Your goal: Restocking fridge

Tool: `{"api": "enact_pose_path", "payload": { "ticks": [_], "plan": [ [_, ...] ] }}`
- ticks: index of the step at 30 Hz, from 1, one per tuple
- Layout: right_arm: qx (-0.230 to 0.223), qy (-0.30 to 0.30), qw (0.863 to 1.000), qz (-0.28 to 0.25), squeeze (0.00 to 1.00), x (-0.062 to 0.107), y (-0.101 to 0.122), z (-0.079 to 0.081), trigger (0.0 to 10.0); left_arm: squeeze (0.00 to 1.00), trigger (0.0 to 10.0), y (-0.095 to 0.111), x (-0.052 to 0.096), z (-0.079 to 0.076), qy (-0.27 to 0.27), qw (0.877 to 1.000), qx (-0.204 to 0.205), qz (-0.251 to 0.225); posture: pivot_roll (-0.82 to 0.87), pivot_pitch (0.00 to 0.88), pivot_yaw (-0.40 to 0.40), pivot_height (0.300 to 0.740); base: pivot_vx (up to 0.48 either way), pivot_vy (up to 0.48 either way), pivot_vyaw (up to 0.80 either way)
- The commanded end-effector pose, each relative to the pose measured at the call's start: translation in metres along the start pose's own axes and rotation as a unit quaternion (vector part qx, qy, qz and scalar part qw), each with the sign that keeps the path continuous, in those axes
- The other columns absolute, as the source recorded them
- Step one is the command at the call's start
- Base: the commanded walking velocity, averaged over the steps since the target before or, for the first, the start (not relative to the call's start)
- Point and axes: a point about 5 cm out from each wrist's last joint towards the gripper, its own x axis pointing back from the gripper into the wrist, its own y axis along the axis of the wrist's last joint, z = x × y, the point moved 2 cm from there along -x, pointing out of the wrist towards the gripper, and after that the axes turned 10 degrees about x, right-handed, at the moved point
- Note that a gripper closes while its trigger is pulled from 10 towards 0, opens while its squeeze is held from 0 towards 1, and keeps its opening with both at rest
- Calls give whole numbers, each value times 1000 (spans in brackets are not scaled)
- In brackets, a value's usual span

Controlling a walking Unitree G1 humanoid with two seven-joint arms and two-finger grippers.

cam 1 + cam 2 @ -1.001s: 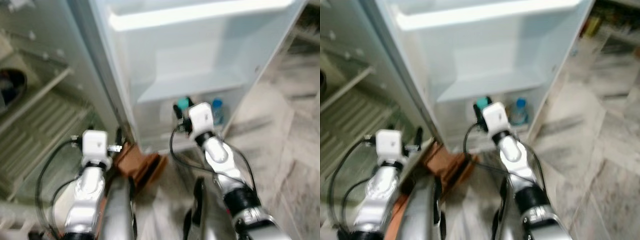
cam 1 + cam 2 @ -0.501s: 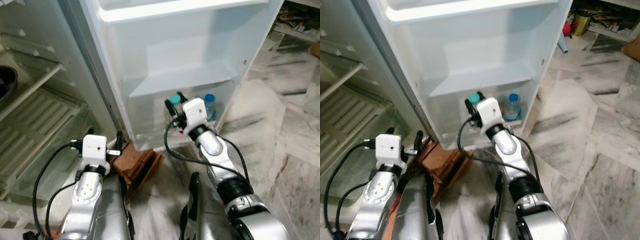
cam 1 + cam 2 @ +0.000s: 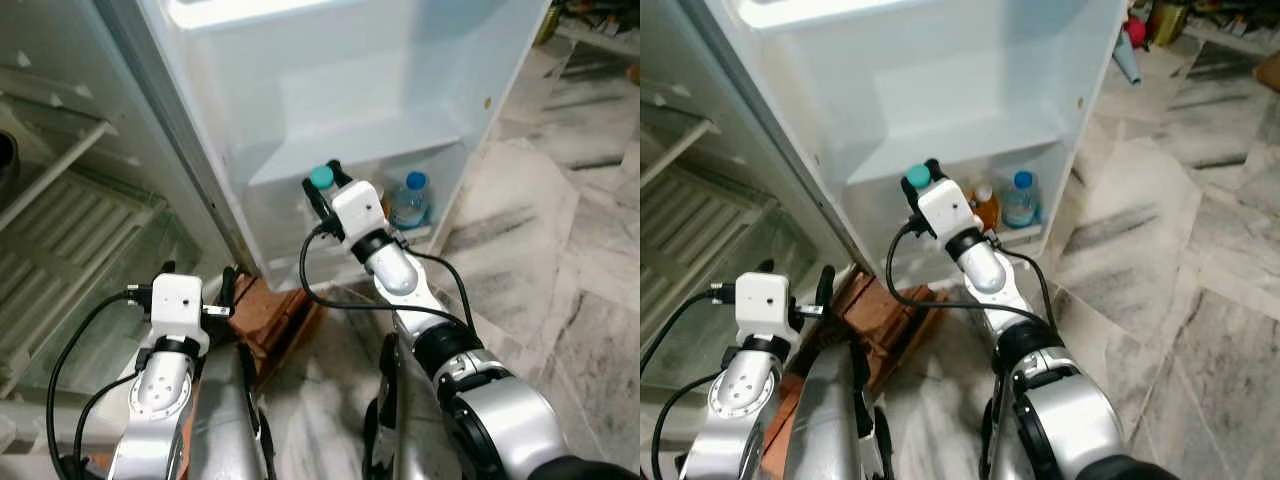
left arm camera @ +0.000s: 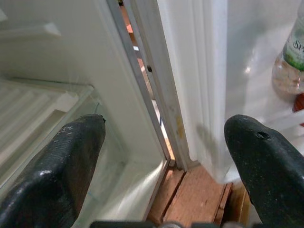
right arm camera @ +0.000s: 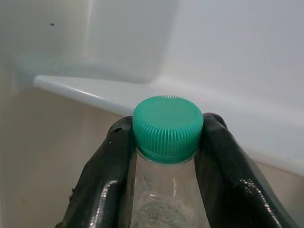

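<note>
A marble floor (image 3: pixel 560 260) runs up to an open fridge, whose door (image 3: pixel 350 90) stands swung wide with its white racks facing the robot. Beside it the fridge's interior shows a ribbed drawer (image 3: pixel 70 250), and wooden blocks (image 3: pixel 275 315) sit under the cabinet's front corner.

The right gripper (image 5: pixel 164 156) holds a clear plastic bottle with a green cap (image 5: pixel 167 127) by the neck, its two fingers (image 5: pixel 107 175) closed against either side just under the cap, so the cap's rim sits above them and between their tips. The bottle stands upright in the grip, at the hinge-side end of the lowest door rack (image 3: pixel 1025 235), just below the lip of the shelf above. A blue-capped bottle (image 3: pixel 1020 200) and an orange-brown bottle (image 3: pixel 985 207) already stand towards the rack's outer end.

The bottle is probably light to moderate in weight, depending on its fill, which cannot be made out. Its thin walls would likely dent and slip if squeezed at the body; the neck is stiff, and the cap's rim acts as a stop against sliding down, so that is the sound place to hold.

The left gripper (image 4: pixel 161 156) hangs low by the fridge's hinge edge, fingers (image 4: pixel 57 166) spread wide and holding nothing.
</note>
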Motion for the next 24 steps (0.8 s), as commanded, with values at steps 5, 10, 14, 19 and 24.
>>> {"api": "enact_pose_path", "payload": {
  "ticks": [5,10,14,19,24],
  "plan": [
    [-20,7,991,133,0,22,-44,15,10000,0,10000,3,2,2,-4,1000,-11,7,237,253,88,566,0,0,0],
    [-28,-9,987,159,0,26,-52,12,10000,0,10000,3,4,3,-6,1000,-13,10,245,250,93,566,0,0,0],
    [-24,-17,987,159,0,26,-52,7,10000,0,10000,2,4,4,-6,1000,-14,11,240,247,93,566,0,0,0],
    [-36,-14,985,170,0,26,-56,0,10000,0,10000,3,-1,-1,-8,1000,-10,9,224,239,83,566,0,0,0],
    [4,-34,978,204,0,31,-65,-13,10000,0,10000,2,-3,-5,-10,1000,-6,8,217,232,74,566,0,0,0]
  ]
}}
